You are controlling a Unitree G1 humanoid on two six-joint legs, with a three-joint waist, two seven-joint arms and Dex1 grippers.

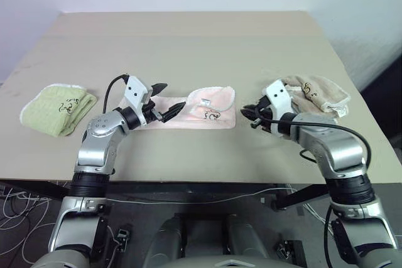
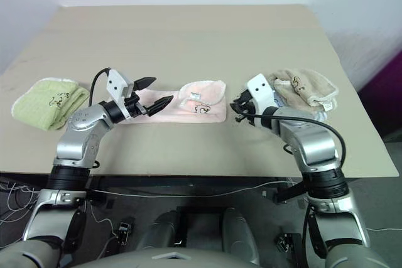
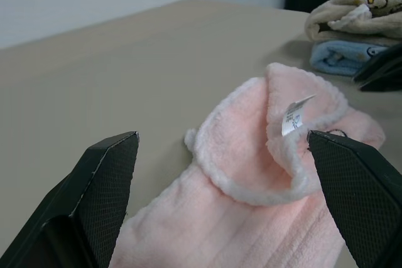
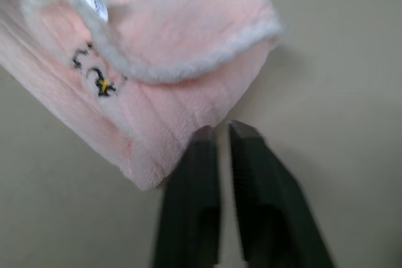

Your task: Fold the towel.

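Observation:
The pale pink towel [image 1: 202,111] lies flat as a long strip at the middle of the table, near the front edge. Its right end is folded back over itself, with the small tag [image 3: 294,112] and dark embroidery [image 4: 94,80] showing. My left gripper [image 1: 169,98] hovers over the towel's left part, open wide, with the fingers [image 3: 107,180] pointing right along the strip above it and holding nothing. My right gripper [image 1: 249,113] is just off the towel's right end, pointing at it. It is shut and empty, with the fingers [image 4: 195,186] nearly touching each other.
A folded light green towel [image 1: 59,108] lies at the table's left. At the right, a beige towel [image 1: 317,92] sits on a light blue one [image 3: 339,56], just behind my right wrist. The table's front edge [image 1: 207,177] runs close under both arms.

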